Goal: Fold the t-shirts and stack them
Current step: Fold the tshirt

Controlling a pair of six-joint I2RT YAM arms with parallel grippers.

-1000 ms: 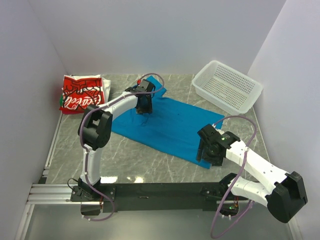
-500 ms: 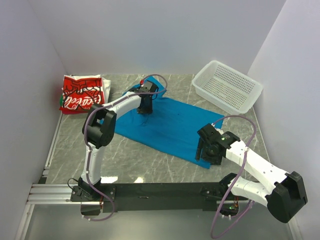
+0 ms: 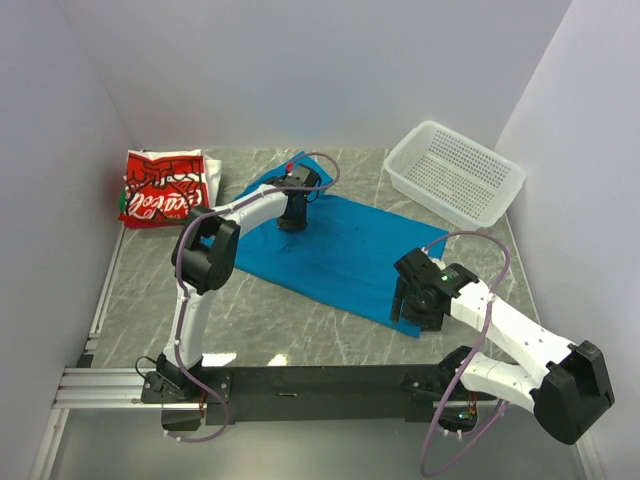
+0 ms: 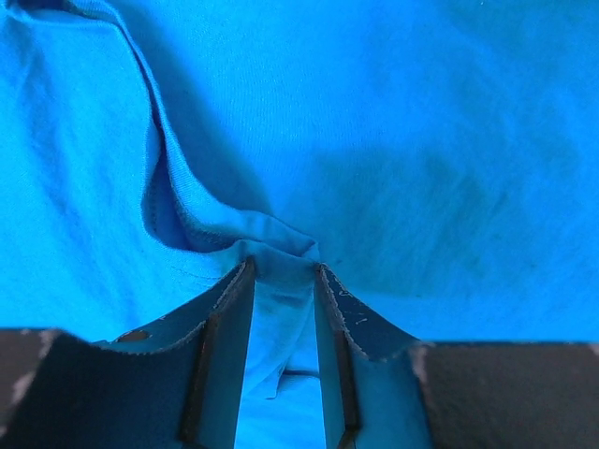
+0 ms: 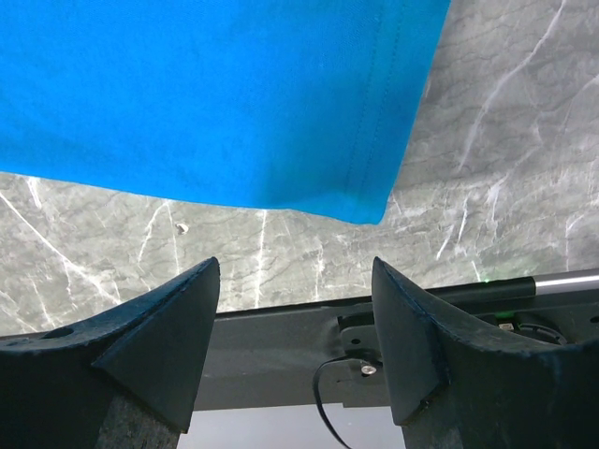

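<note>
Seen from above, the left gripper [image 3: 292, 214] points down onto the far-left part of the plain bright-blue cotton t-shirt [image 3: 345, 258], and its own wrist hides the fingertips. The arm also covers the shirt's far-left edge. The shirt lies spread flat across the middle of the grey marble-patterned table [image 3: 260, 312].

Up close, the left gripper [image 4: 283, 273] has its jaws narrow, with a raised fold of the blue cloth [image 4: 440, 140] filling the gap between them. It looks pinched, though how firmly is hard to judge. A curved stitched hem runs up from that fold, and cloth fills the frame to every edge.

The right gripper [image 3: 411, 306] hangs over the shirt's near-right corner. In its own view the right gripper [image 5: 295, 271] is spread wide with nothing between the fingers. Only the hemmed corner of the shirt [image 5: 215, 94] shows there, above bare marble.

The folded red-and-white t-shirt [image 3: 160, 188] sits in the far-left corner, well apart, its white script too small to read. The white perforated plastic basket [image 3: 440, 196] stands far right.

Since a second ago, the left arm has reached slightly further right, its elbow shifting with it, and its jaws have narrowed. The right arm has not moved.
</note>
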